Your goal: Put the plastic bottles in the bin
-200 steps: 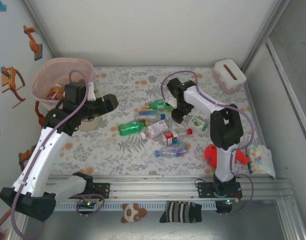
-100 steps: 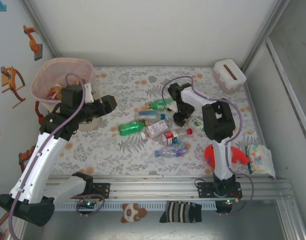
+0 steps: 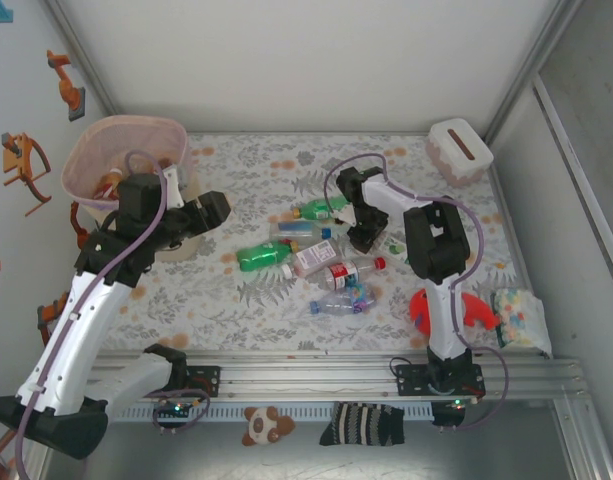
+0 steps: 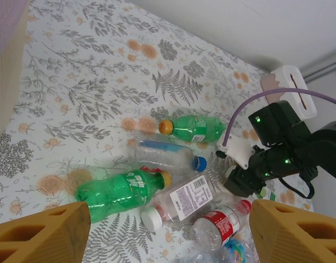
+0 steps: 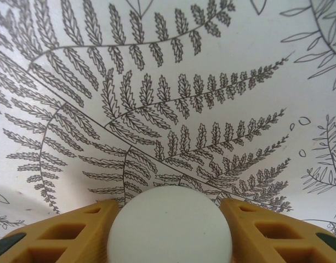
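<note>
Several plastic bottles lie mid-table: a green one [image 3: 263, 256] [image 4: 124, 189], a green one with an orange cap [image 3: 316, 210] [image 4: 195, 127], a clear blue-capped one [image 3: 298, 230] [image 4: 165, 155], a labelled white-capped one [image 3: 311, 258] [image 4: 181, 200] and a red-capped one [image 3: 351, 272] [image 4: 222, 222]. My right gripper [image 3: 369, 237] [image 5: 169, 219] points down at the pile's right edge, its yellow fingers [image 5: 63, 230] pressed on both sides of a bottle's round white cap [image 5: 170, 227]. The left gripper [image 3: 218, 210] [image 4: 168, 241] hovers open beside the pale-pink bin [image 3: 136, 120], facing the pile.
A white-pink tissue box [image 3: 458, 150] [image 4: 291, 90] stands at the back right. A red round toy [image 3: 426, 310] and a bag of beads [image 3: 521, 315] lie by the right arm's base. A crushed bottle [image 3: 341, 300] lies nearest the front rail.
The right gripper's fingers have closed in on the white cap. The right arm lowered its gripper at the pile's right edge. The left arm shifted slightly left.
</note>
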Robot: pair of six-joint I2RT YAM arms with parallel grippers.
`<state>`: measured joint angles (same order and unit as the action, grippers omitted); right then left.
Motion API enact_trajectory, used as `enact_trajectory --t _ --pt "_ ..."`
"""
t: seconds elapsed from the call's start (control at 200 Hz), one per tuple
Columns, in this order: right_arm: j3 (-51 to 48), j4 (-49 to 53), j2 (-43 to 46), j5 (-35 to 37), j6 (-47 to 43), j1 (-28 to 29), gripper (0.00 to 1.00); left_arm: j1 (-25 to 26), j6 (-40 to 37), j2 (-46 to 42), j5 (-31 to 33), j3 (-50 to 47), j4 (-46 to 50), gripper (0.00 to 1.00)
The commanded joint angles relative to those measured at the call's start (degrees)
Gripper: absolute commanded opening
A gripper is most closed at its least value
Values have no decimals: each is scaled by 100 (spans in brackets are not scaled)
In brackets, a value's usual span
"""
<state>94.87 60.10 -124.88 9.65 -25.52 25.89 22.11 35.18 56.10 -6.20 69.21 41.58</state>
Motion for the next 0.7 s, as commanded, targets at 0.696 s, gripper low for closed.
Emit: enact_trajectory --t 0.696 --pt "-579 -521 2897 -500 1322 -207 35 68 -527 -636 -943 -722 -1620 71"
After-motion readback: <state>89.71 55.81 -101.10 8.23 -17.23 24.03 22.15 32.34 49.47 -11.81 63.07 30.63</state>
